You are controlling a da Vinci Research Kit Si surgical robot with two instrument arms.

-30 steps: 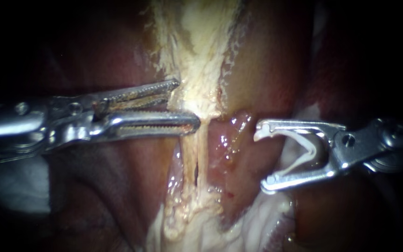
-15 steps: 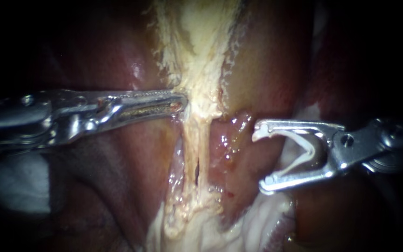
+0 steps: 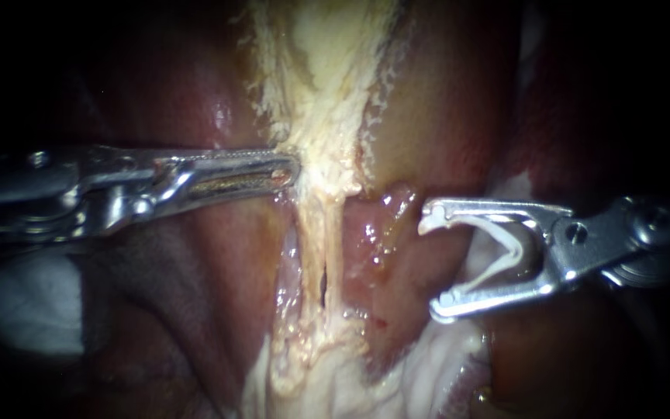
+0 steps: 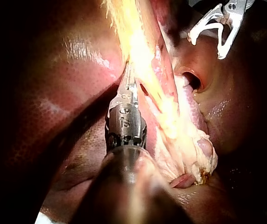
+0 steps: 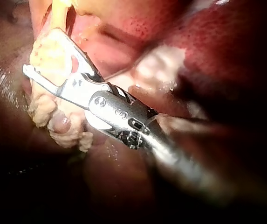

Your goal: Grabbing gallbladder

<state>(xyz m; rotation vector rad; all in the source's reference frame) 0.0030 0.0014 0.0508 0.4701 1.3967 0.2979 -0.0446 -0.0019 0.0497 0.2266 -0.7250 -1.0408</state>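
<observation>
two instruments over wet liver (image 3: 222, 256): left instrument (image 3: 287, 172) clamps pale gallbladder (image 3: 321, 116); right instrument (image 3: 434, 265) holds white clip (image 3: 507, 250).

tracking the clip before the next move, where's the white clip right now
Endoscope view, right side: the white clip sits in the right instrument, apart from the pale tissue strand at centre.

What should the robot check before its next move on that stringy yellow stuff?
1. Left silver metal instrument: pincer shut on the pale yellow stringy tissue band: ok.
2. Bite depth: only the pincer tip meets the band's edge: cannot tell.
3. Right silver metal instrument holds the white V-shaped plastic clip, apart from the band: ok.
4. Dark slit in the band's thin lower part: cannot tell if tearing.
</observation>
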